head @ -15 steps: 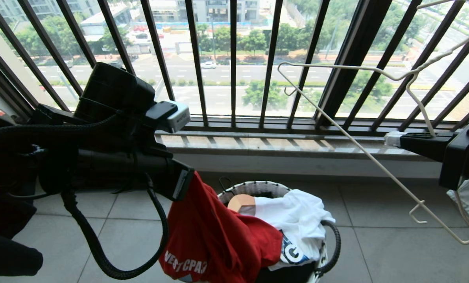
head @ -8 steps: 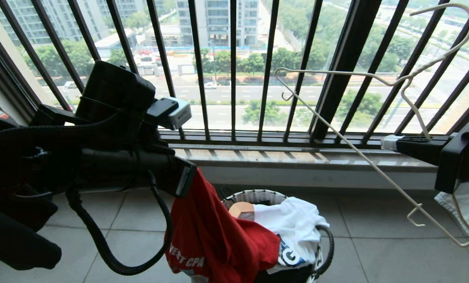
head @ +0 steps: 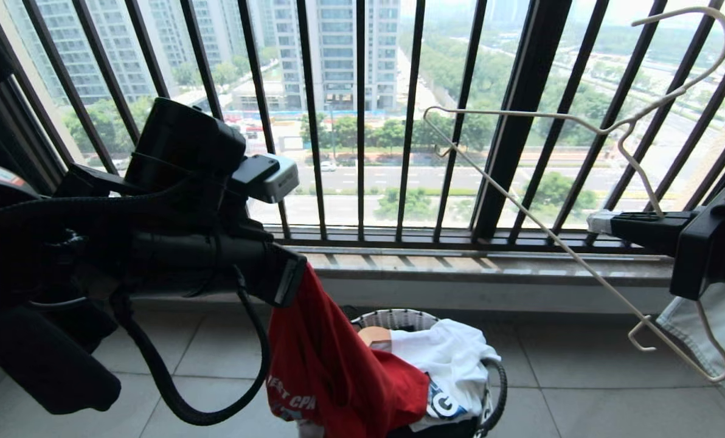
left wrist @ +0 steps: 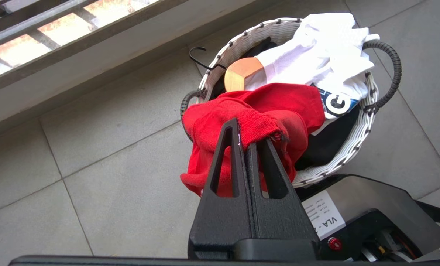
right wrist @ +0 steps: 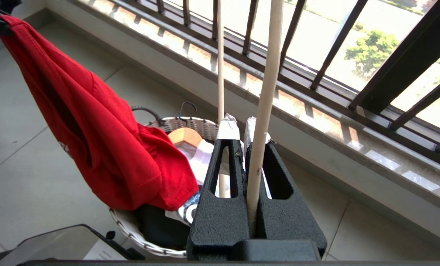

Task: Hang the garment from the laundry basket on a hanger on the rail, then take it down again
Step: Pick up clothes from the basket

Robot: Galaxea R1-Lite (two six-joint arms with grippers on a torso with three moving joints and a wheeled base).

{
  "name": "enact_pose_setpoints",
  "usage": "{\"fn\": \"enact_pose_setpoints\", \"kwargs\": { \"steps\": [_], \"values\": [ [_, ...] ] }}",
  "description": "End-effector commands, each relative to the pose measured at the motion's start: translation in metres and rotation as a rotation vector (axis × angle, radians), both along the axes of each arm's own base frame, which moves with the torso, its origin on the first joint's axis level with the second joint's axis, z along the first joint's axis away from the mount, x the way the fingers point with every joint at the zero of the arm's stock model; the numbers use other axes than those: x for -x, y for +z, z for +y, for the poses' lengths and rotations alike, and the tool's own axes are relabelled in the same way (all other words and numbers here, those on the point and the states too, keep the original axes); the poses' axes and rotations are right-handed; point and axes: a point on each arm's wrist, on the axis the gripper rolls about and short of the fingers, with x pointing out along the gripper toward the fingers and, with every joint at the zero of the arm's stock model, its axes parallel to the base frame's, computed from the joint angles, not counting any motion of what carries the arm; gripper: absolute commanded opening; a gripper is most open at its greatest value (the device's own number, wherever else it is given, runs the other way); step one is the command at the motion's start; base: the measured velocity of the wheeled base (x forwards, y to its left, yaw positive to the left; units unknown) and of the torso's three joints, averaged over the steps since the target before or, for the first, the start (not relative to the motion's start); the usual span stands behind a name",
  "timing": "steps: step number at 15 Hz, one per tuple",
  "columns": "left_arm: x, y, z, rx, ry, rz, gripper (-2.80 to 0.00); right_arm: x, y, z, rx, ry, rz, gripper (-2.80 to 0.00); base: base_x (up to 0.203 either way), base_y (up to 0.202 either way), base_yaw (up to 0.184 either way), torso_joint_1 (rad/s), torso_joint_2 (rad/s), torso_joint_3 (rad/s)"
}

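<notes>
Pinching a fold of the red short-sleeved T-shirt [head: 332, 359] with white chest print, the left gripper [left wrist: 255, 142] has its black jaws pressed together on the cloth, holding it above the small round white woven laundry basket [head: 399, 317] on the grey tiled floor; the shirt's lower part drapes onto the basket's rim. The right gripper [head: 603, 220], jaws clamped on the thin cream-white wire hanger [head: 539, 222], holds it tilted before the black vertical-bar railing [head: 362, 121].

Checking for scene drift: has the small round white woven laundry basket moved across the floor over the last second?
No. The white woven laundry basket sits the same against the grey floor-tile seam; everything shifted down the head view together, so the camera moved.
</notes>
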Motion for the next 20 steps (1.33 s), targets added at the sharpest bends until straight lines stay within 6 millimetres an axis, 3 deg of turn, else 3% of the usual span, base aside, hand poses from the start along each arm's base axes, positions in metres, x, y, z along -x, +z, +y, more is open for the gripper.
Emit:
{"fn": "enact_pose_setpoints", "kwargs": {
  "steps": [1,11,20],
  "values": [
    [-0.0005,-0.0007,-0.0005,-0.002,0.001,0.002,-2.80,-0.0009,-0.0005,0.0003,0.001,0.002,0.002,-2.80,0.000,0.000,0.000,0.002,0.00,0.203],
    [-0.0018,-0.0019,-0.0009,-0.006,0.003,0.004,-2.80,-0.0005,-0.0002,0.0002,0.001,0.002,0.001,-2.80,0.000,0.000,0.000,0.002,0.00,0.202],
    [-0.0075,0.0008,0.0009,0.036,0.026,-0.031,-2.80,0.0002,-0.0061,0.0004,0.031,0.011,0.040,-2.80,0.000,0.000,0.000,-0.001,0.00,0.031]
  ]
}}
